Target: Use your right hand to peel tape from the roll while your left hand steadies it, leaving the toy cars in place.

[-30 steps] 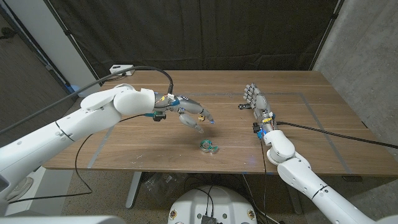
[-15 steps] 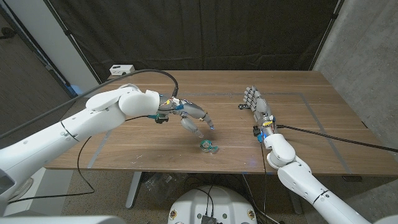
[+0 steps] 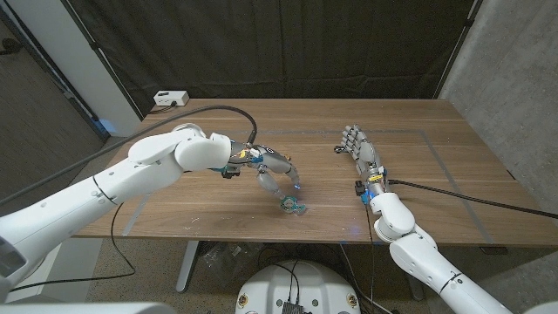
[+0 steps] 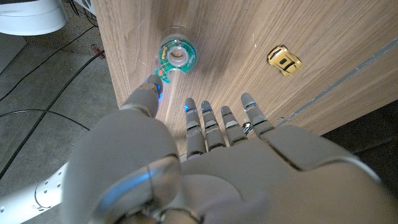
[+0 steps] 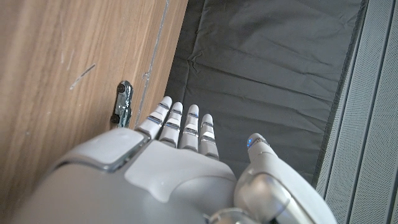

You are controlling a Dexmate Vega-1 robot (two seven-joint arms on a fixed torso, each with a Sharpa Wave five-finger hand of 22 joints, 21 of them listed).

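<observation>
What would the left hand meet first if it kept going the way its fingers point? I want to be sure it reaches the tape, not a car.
Most likely the tape roll: the left hand points at it, thumb tip close by. The yellow toy car lies off to one side of that line. Depth is hard to judge.

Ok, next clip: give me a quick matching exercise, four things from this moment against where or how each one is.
Things:
1. tape roll
2. yellow toy car
3. left robot hand
4. right robot hand

Descriptions:
A. open, fingers together, beside a dark toy car
B. lying on the wood away from the table edge
C. near the table's front edge, on a green dispenser
D. fingers spread, reaching down at the roll

Pairs: 1-C, 2-B, 3-D, 4-A
</observation>
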